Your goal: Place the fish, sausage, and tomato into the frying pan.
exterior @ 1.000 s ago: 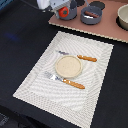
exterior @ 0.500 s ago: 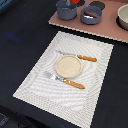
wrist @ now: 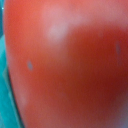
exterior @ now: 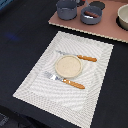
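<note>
Tomato (wrist: 70, 65) filling the wrist view, frying pan (exterior: 91, 14) far off, hand closed on the tomato

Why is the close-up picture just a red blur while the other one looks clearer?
Wrist view: a glossy red surface, probably the tomato, fills the frame too close to focus, with soft pale glare. Exterior view: sharper though grainy, showing the beige plate and placemat under even light.

Red surface (wrist: 70, 65) against wrist camera
</note>
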You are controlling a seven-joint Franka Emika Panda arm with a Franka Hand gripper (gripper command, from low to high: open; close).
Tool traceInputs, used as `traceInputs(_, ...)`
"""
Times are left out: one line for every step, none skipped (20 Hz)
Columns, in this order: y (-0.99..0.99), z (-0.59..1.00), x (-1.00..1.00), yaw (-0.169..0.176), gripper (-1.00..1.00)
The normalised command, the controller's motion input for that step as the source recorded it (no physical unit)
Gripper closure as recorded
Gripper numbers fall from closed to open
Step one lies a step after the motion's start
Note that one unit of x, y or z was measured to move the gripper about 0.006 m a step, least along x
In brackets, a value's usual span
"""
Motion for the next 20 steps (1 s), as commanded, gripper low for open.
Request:
traceInputs(0.62, -0.04, 0.76, -0.030, 1.00)
traceInputs(0.62, -0.05, 0.76, -0.031, 1.00)
traceInputs(0.62, -0.06, 0.74, -0.033, 1.00)
traceInputs(0.62, -0.08, 0.73, -0.033, 1.00)
traceInputs(0.62, -0.11, 0.71, -0.035, 1.00)
traceInputs(0.61, -0.14, 0.66, -0.033, 1.00)
traceInputs(0.61, -0.16, 0.63, -0.032, 1.00)
traceInputs(0.58, -0.19, 0.56, -0.031, 1.00)
traceInputs(0.58, -0.21, 0.51, -0.031, 1.00)
traceInputs(0.56, -0.23, 0.47, -0.027, 1.00)
traceInputs(0.55, -0.25, 0.41, -0.025, 1.00)
traceInputs(0.55, -0.24, 0.37, -0.020, 1.00)
traceInputs(0.51, -0.21, 0.35, -0.018, 1.00)
traceInputs(0.42, -0.06, 0.36, -0.011, 1.00)
traceInputs(0.40, 0.00, 0.33, -0.012, 1.00)
traceInputs(0.41, 0.00, 0.35, -0.012, -1.00)
traceInputs(0.39, 0.10, 0.41, -0.010, -1.00)
traceInputs(0.31, 0.28, 0.39, -0.019, -1.00)
traceInputs(0.25, 0.56, 0.31, -0.045, -1.00)
traceInputs(0.23, 0.92, 0.25, -0.039, -1.00)
